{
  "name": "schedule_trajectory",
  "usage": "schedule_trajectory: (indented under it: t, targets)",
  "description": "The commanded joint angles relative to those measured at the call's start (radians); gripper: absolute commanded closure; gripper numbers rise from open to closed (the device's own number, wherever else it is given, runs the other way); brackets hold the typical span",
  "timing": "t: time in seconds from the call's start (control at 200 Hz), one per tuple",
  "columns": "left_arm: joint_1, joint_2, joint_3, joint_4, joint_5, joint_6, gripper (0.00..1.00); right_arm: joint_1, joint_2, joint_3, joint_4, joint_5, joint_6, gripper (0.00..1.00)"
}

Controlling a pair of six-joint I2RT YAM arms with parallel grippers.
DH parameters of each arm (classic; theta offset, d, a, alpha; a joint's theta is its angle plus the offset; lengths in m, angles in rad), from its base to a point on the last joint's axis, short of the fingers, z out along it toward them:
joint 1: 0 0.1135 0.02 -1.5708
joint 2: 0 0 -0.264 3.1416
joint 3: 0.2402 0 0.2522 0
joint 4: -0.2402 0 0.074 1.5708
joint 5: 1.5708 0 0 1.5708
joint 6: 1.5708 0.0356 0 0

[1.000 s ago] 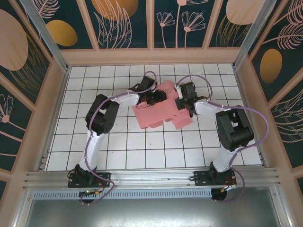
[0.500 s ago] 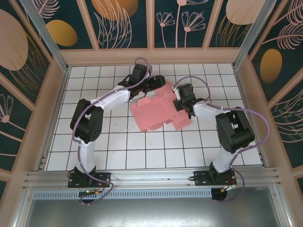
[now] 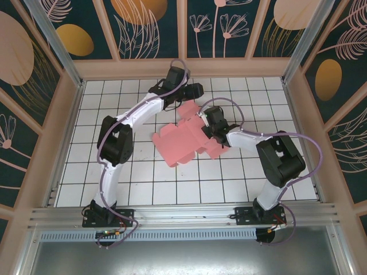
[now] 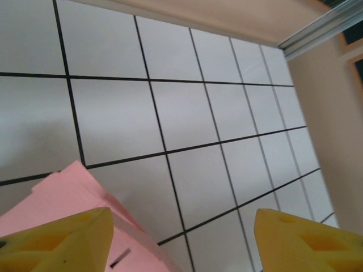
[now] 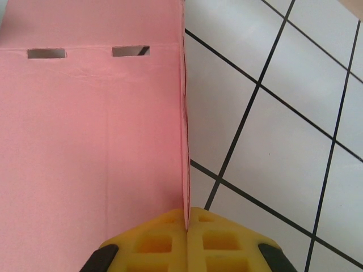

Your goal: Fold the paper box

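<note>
Pink card of the paper box (image 3: pixel 180 140) has slid leftward on the surface (image 3: pixel 143 172), my right hand (image 5: pixel 186 218) staying pinched shut on its edge. My left hand (image 4: pixel 181 238) has let go and hangs open, empty, beyond it, so I judge folding unfinished.

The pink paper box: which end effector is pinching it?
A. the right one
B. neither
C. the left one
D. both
A: the right end effector is shut on the edge of the paper box, while the left end effector stands open, its fingers wide apart and closed on nothing.
</note>
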Motion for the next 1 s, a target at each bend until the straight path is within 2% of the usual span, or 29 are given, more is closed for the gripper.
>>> schedule_trajectory:
  t: [0.0,0.325,0.591,0.781,0.996]
  targets:
    - [0.002,0.068,0.084,-0.126,-0.008,0.065,0.35,0.029,0.011,0.002,0.046,0.044,-0.039,1.00]
    - [0.003,0.145,0.125,-0.150,0.075,0.023,0.45,0.049,0.031,0.017,0.047,0.057,-0.041,1.00]
    - [0.004,0.081,-0.002,-0.066,0.171,-0.058,0.53,0.047,0.045,0.034,0.047,0.065,-0.039,1.00]
    - [0.003,0.081,-0.029,-0.051,0.226,-0.111,0.56,0.048,0.050,0.039,0.048,0.063,-0.042,1.00]
    - [0.003,0.069,-0.062,0.025,0.297,-0.177,0.66,0.047,0.057,0.045,0.042,0.063,-0.044,1.00]
